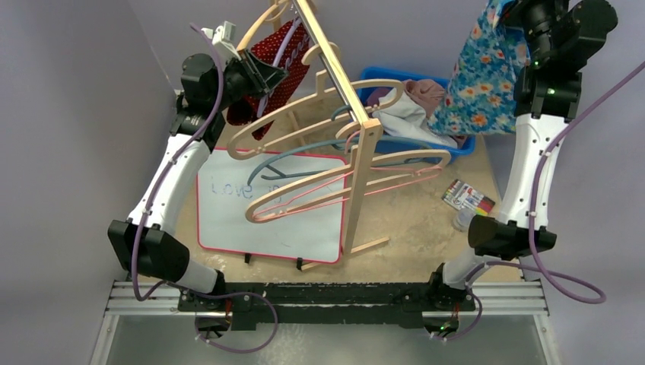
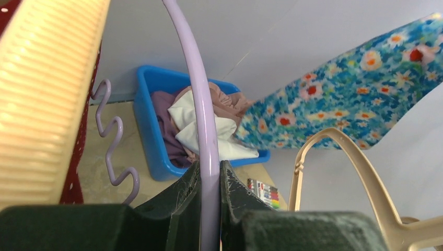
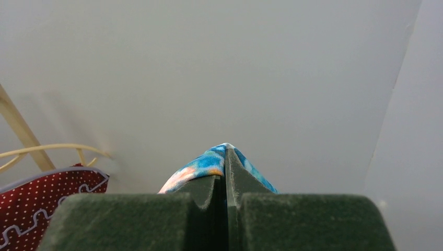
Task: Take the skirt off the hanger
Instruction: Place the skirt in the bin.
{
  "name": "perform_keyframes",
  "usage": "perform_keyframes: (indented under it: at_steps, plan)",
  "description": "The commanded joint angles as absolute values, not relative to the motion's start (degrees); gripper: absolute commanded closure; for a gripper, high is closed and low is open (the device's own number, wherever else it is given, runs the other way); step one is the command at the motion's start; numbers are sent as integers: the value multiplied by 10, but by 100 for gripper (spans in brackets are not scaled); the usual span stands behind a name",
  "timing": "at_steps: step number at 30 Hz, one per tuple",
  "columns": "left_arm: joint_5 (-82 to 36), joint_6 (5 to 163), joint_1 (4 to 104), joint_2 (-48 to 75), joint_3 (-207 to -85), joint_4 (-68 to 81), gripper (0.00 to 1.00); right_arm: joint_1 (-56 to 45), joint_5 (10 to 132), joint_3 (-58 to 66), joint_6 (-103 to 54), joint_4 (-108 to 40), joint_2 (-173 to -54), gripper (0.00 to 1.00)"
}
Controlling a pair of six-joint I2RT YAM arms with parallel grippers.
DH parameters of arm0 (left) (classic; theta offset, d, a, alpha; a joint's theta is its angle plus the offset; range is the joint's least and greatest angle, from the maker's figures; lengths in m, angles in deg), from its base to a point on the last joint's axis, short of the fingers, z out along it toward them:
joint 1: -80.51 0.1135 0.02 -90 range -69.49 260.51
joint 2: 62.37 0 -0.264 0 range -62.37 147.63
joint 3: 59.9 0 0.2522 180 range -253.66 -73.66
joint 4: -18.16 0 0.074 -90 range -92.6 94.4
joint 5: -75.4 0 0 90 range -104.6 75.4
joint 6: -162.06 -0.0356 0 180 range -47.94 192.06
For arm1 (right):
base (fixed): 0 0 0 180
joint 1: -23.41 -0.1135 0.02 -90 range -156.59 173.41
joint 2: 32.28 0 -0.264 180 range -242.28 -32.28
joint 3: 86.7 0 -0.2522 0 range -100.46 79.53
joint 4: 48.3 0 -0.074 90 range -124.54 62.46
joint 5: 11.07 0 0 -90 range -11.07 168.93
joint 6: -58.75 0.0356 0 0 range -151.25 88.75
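Note:
The blue floral skirt hangs from my right gripper, raised high at the back right, its lower end over the blue bin. In the right wrist view the gripper is shut on a fold of the skirt. My left gripper is at the back left by the wooden rack, shut on the lilac hanger. In the left wrist view the gripper clamps the hanger's rod. The skirt stretches apart from the hanger, and no floral cloth shows on the rod.
A tilted wooden rack carries several wooden and coloured hangers and a red polka-dot garment. The blue bin holds clothes. A whiteboard lies at the front left, and a marker pack lies to the right.

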State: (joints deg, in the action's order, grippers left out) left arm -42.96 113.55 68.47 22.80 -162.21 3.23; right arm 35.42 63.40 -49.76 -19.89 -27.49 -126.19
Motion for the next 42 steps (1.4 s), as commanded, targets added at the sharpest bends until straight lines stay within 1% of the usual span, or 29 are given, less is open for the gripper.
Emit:
perform_keyframes:
  at_steps: [1, 6, 10, 15, 17, 21, 24, 26, 27, 29, 30, 33, 35, 37, 38, 39, 42]
  plan:
    - [-433, 1089, 690, 190, -1636, 21, 100, 354, 606, -519, -182, -323, -1277, 100]
    - [-449, 1040, 690, 183, -1663, -48, 100, 351, 588, -443, -174, -382, -1297, 100]
    - [-448, 1015, 690, 174, -1678, -95, 100, 340, 589, -417, -190, -378, -1337, 100]
    - [-444, 1014, 690, 162, -1681, -133, 100, 330, 591, -291, -185, -467, -1346, 100]
    - [-438, 1010, 690, 162, -1686, -158, 100, 326, 613, -271, -191, -459, -1362, 100]
    - [-439, 1016, 690, 155, -1686, -179, 100, 320, 656, -263, -198, -423, -1422, 100]
    - [-448, 1032, 690, 147, -1676, -167, 100, 318, 665, -305, -215, -365, -1486, 100]
    - [-453, 1040, 690, 144, -1674, -164, 100, 316, 669, -368, -226, -298, -1533, 100]
    - [-452, 1040, 690, 142, -1674, -165, 100, 314, 675, -396, -228, -256, -1554, 97]
    - [-450, 1041, 690, 138, -1672, -166, 100, 311, 691, -462, -226, -162, -1589, 88]
    - [-450, 1041, 690, 139, -1672, -169, 100, 310, 700, -502, -221, -108, -1604, 77]
    - [-464, 1045, 690, 144, -1669, -175, 100, 312, 741, -601, -235, 39, -1618, 39]
    - [-466, 1043, 690, 144, -1665, -179, 100, 315, 793, -596, -243, 70, -1583, 21]
    - [-463, 1035, 690, 141, -1665, -185, 100, 316, 814, -532, -252, 52, -1503, 7]
    - [-461, 1032, 690, 140, -1666, -187, 100, 317, 819, -504, -257, 44, -1474, 3]
    - [-458, 1028, 690, 140, -1668, -191, 100, 316, 829, -477, -259, 40, -1446, 1]
    - [-448, 1023, 689, 141, -1670, -202, 100, 315, 875, -412, -269, 30, -1382, 1]
